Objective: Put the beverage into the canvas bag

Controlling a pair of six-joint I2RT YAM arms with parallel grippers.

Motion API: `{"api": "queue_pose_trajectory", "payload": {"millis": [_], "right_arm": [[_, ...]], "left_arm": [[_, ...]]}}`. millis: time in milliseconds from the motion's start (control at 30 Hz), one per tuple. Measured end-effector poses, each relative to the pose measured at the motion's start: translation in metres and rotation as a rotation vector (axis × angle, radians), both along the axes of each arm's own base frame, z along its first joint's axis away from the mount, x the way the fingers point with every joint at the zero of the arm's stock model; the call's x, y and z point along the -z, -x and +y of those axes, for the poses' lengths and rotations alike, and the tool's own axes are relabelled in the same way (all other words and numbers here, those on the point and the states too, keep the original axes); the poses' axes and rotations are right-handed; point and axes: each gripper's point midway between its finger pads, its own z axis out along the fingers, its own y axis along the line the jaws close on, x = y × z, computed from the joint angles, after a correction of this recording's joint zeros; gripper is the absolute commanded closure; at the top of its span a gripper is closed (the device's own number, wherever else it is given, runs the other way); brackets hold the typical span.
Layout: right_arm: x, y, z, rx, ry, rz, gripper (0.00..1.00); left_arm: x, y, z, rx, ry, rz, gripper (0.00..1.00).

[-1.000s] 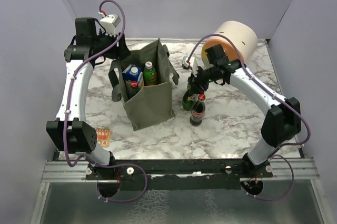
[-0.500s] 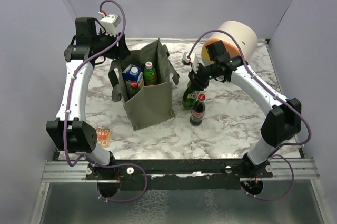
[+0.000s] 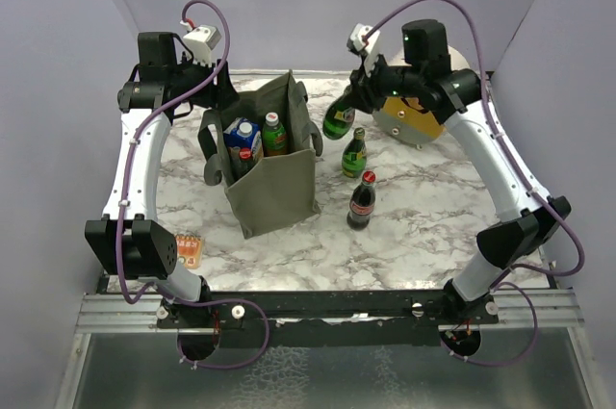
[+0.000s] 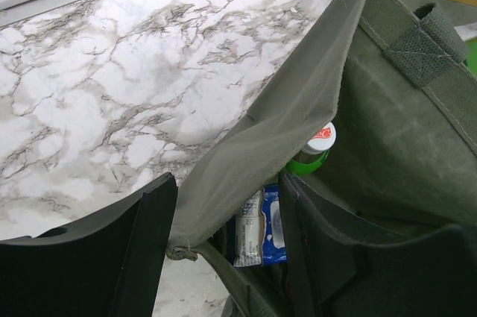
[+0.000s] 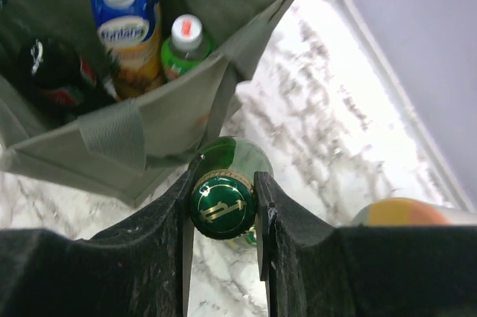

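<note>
Plain lavender-grey walls (image 3: 318, 5) on three sides. White marble-veined tabletop (image 3: 423, 226), aluminium rail (image 3: 318, 314) along near edge.

The left pincer (image 4: 223, 198) can be made out from above, at the rim of the bag (image 3: 274, 188). In its wrist view the bottom edge cuts off its fingers, and the right and bottom edges cut off the bag.

The bag's walls hide the lower parts of the carton (image 3: 243, 133) and the capped bottle (image 3: 274, 135). A dark bottle (image 5: 45, 71) beside them sits in shadow, its label unreadable.

The right pincer (image 5: 223, 205) covers the neck of the lifted bottle (image 3: 337, 123), and from the wrist the cap hides most of its body. The right arm hides much of the cylinder (image 3: 414, 122). The pack (image 3: 190, 249) on the tabletop (image 3: 423, 226) is too small to read.
</note>
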Motion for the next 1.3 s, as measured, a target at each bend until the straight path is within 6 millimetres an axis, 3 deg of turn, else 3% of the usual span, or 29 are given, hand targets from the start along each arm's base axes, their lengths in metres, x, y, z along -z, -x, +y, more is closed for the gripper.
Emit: {"api": "queue_pose_trajectory", "payload": {"millis": [233, 400, 467, 667, 933, 1300], "right_arm": [[-0.106, -0.001, -0.005, 0.056, -0.12, -0.214, 0.99], [-0.169, 0.021, 0.009, 0.015, -0.205, -0.349, 0.99], [-0.183, 0.036, 0.021, -0.024, -0.231, -0.376, 0.99], [-0.19, 0.066, 0.06, -0.132, -0.271, -0.373, 0.99], [-0.171, 0.077, 0.117, -0.238, -0.299, -0.31, 0.99], [-0.139, 0.076, 0.148, -0.311, -0.314, -0.208, 0.99]], "left_arm": [[0.0, 0.0, 0.0, 0.001, -0.003, -0.002, 0.41], [0.0, 0.0, 0.001, 0.005, -0.009, -0.006, 0.41], [0.0, 0.0, 0.001, 0.007, -0.011, -0.007, 0.41], [0.0, 0.0, 0.001, 0.01, -0.017, -0.011, 0.41], [0.0, -0.001, 0.001, 0.014, -0.023, -0.015, 0.41], [0.0, -0.001, 0.001, 0.014, -0.022, -0.015, 0.41]]}}
